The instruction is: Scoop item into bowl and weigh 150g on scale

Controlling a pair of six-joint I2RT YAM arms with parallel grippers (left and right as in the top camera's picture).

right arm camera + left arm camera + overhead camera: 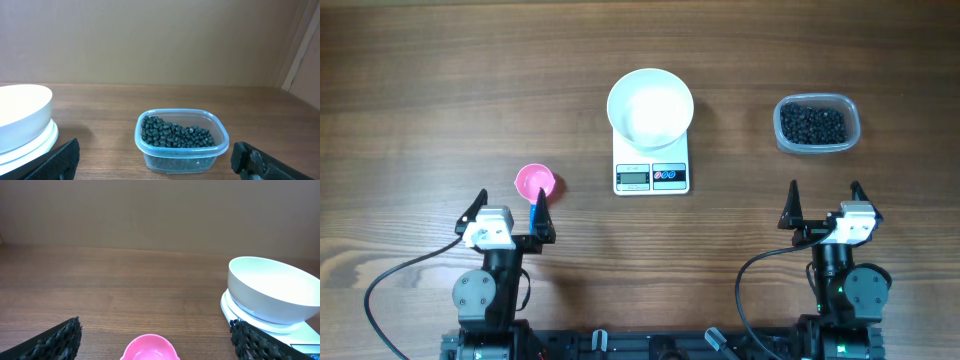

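Note:
The white bowl [650, 106] [272, 290] [22, 117] stands empty on the white scale [651, 174] [240, 315] at the table's middle. The item, a heap of tiny black beads [812, 123] [176, 134], fills a clear plastic tub [817, 125] [181, 142] at the right. A small pink scoop [535, 181] [150, 348] lies left of the scale. My left gripper [510, 206] [155, 339] stands open just short of the scoop, apart from it. My right gripper [826, 198] [155, 160] stands open in front of the tub, with nothing between its fingers.
The wooden table [440, 90] stretches bare to the left and far side. A plain wall [150, 40] rises behind the table's far edge. Both arm bases and cables sit at the near edge.

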